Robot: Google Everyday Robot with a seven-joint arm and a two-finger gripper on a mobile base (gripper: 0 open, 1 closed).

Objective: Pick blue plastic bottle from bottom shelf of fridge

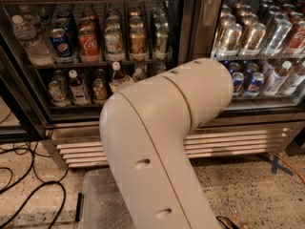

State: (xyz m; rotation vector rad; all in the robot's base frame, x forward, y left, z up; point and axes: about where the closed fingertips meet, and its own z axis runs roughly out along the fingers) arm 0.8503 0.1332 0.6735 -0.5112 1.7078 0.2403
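The fridge [188, 27] fills the upper view, with a louvred steel base panel [81, 151]. On the bottom shelf [71, 107] of the left compartment stands a small slim bottle [77, 88] with a white cap, dark contents and a pale label. A similar white-capped bottle [116, 76] stands to its right, partly behind my arm. Small cans and bottles stand beside them. My big cream arm link [162, 128] covers the middle of the view and reaches toward the shelf. The gripper is hidden behind it.
The upper rack holds soda cans [89, 44] and a clear water bottle [31, 39]. The right compartment [257, 37] holds silver and blue cans. Black cables [24, 190] lie on the floor at left, an orange cable [288, 168] at right. A clear plastic bin [97, 204] is below.
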